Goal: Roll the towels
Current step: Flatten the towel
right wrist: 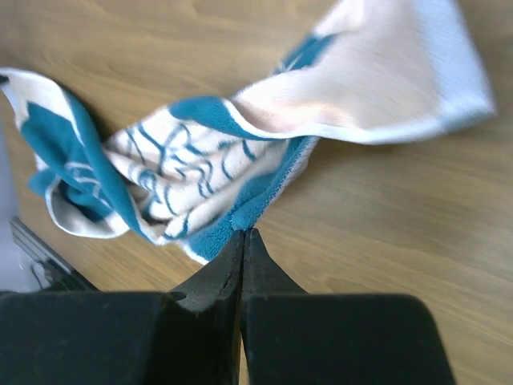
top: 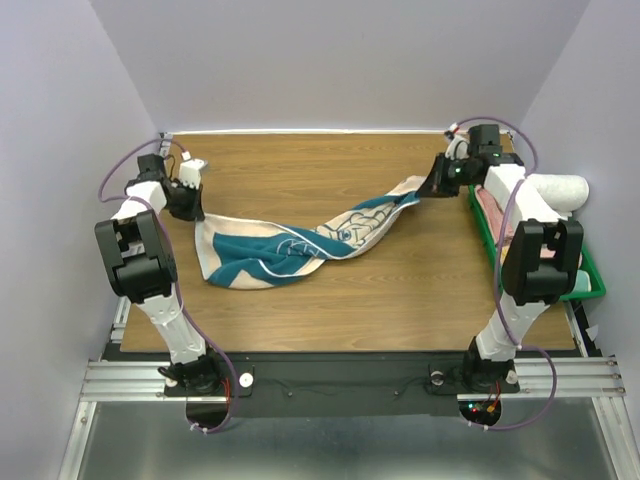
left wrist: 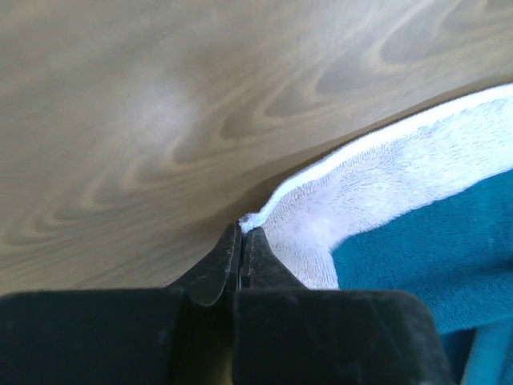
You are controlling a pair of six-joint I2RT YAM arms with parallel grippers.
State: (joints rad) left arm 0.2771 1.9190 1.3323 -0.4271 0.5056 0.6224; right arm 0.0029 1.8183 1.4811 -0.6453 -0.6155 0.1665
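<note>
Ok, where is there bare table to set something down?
The table is bare between the towel and its near edge, and again behind the towel toward the far edge. Crowded: the right side by the green bin, and both towel ends, pinched by the left gripper and right gripper.

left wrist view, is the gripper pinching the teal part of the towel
No, the left gripper is shut on the cream corner of the towel, and the teal centre lies off to the right.

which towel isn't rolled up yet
The teal and cream towel lying twisted across the table; the white towel at the green bin is a roll.
</note>
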